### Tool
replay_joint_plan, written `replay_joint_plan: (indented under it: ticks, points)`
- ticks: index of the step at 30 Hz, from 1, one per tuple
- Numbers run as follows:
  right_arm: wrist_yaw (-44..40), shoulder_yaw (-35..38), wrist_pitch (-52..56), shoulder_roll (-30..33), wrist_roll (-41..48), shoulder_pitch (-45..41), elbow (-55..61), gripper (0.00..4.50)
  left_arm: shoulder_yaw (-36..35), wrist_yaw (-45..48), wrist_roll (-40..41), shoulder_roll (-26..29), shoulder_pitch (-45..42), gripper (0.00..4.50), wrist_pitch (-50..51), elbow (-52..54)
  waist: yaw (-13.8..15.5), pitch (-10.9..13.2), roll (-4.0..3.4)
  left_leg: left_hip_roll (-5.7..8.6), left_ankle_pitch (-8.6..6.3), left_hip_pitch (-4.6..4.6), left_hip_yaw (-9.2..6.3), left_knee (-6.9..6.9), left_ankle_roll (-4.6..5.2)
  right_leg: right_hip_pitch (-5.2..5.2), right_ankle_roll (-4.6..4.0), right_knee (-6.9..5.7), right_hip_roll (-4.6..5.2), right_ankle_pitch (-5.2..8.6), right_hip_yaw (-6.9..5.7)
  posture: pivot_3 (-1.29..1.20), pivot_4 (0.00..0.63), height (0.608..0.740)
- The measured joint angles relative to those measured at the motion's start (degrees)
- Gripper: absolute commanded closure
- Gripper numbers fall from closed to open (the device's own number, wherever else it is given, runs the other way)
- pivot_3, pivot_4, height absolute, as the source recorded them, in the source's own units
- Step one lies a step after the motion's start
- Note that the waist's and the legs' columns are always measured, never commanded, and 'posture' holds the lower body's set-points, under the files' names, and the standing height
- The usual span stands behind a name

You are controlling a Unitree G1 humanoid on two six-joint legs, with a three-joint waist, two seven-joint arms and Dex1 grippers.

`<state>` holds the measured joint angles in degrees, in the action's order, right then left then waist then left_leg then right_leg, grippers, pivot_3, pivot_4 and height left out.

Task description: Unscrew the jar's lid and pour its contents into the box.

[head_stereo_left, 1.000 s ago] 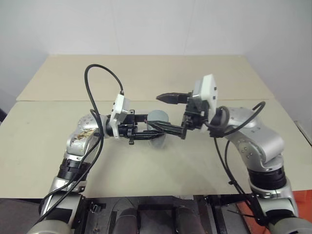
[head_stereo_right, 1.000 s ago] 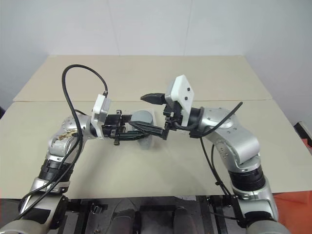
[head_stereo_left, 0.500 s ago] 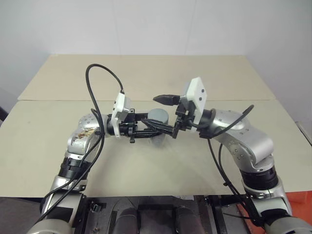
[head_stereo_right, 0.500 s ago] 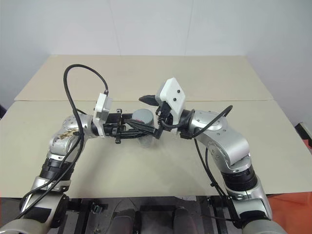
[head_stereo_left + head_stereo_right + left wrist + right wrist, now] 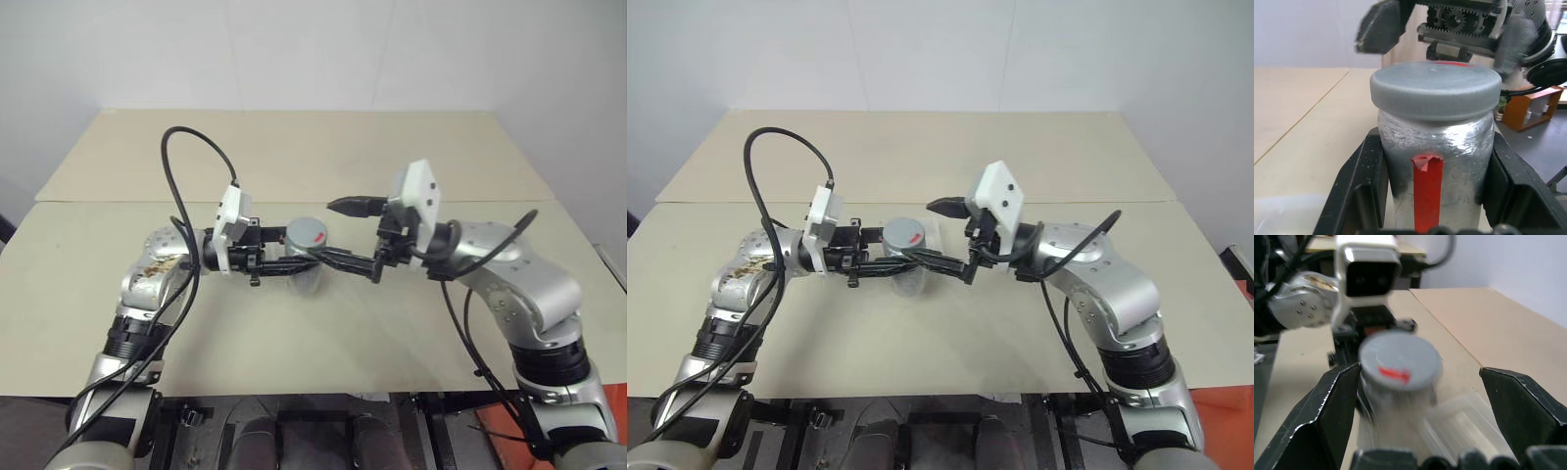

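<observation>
From the head, the left gripper (image 5: 294,262) clamps the upright jar (image 5: 307,264) above the table (image 5: 294,147), lid (image 5: 308,233) still on, while the right gripper (image 5: 343,232) stands just beside the jar with jaws wide and empty. In the left wrist view both fingers (image 5: 1364,176) press the jar's sides, red stripe facing the camera. In the right wrist view the spread fingers (image 5: 1327,406) frame the jar, with the box (image 5: 1464,423) below and beside it.
</observation>
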<state>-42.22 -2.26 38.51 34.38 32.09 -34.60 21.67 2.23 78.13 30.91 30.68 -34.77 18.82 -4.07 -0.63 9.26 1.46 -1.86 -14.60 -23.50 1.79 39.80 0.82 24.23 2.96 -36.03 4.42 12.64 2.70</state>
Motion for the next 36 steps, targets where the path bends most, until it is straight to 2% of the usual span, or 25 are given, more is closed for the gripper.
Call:
replay_joint_plan:
  ticks: [9, 15, 20, 27, 36]
  points:
    - [-1.89, 2.07, -1.26, 1.25, -0.25, 2.12, -0.73, 0.05, 0.05, 1.22, 0.65, -0.1, 0.26, 2.26, -0.06, 0.97, -0.25, 0.0, 0.0, -0.04, 0.0, 0.01, 0.0, -0.02, 0.0, 0.02, 0.0, -0.01, -0.04, 0.0, 0.01, 0.0, 0.15, 0.74]
    - [-3.27, 2.94, -1.09, 0.34, 4.0, 0.99, 4.44, 0.05, 0.53, -1.31, -1.75, -3.74, -1.77, 2.26, -2.5, -2.21, -0.06, 0.01, 0.01, -0.02, 0.0, 0.0, -0.02, 0.0, 0.0, -0.01, 0.0, 0.01, -0.02, 0.0, 0.0, 0.0, 0.15, 0.74]
    - [-1.05, -1.05, 0.09, -2.51, 3.92, -2.22, 7.18, 0.05, 1.66, -2.12, -2.92, -6.21, -3.46, 2.26, -3.95, -4.75, -0.18, 0.0, 0.01, -0.03, 0.0, 0.01, -0.02, -0.01, 0.0, 0.01, 0.0, -0.01, -0.03, 0.0, 0.0, 0.0, 0.15, 0.74]
    - [3.26, -7.89, 0.67, -5.18, -3.13, -6.1, 4.4, 0.05, 1.76, -2.17, -3.6, -7.28, -4.51, 2.26, -4.19, -6.13, -0.15, 0.0, 0.01, -0.02, 0.0, -0.01, -0.02, 0.0, 0.0, 0.02, 0.0, -0.01, -0.03, 0.0, -0.01, 0.0, 0.15, 0.74]
    - [2.86, -8.51, -0.02, -6.2, -5.99, -6.33, 0.33, 0.05, 1.7, -2.34, -3.87, -6.95, -4.69, 2.26, -4.2, -6.17, -0.1, 0.0, 0.01, -0.02, 0.0, -0.04, -0.04, 0.0, 0.0, 0.04, -0.01, 0.0, -0.03, 0.0, -0.04, 0.0, 0.15, 0.74]
